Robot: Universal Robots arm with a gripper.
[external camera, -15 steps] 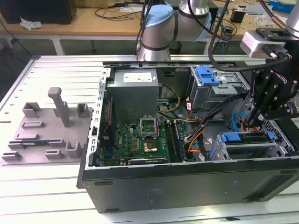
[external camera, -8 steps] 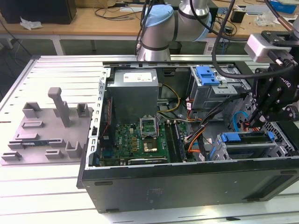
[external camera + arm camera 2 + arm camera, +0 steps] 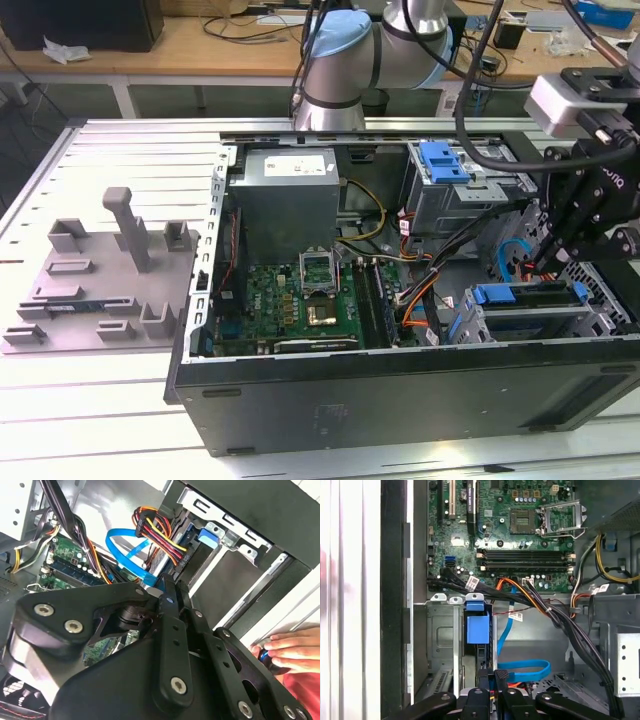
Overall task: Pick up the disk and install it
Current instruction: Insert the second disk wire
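Claw works inside an open computer case

The gripper (image 3: 548, 262), fingers drawn together on a cable connector, hovers over the drive cage; just ahead, the disk (image 3: 476, 629) sits slotted in its bay, blue carrier showing.

We see a matt black plastic pincer (image 3: 172, 592), a glossy blue plastic carrier on the disk (image 3: 477, 628), a bare grey metal case (image 3: 400, 385), and a ribbed metal tabletop (image 3: 120, 150).
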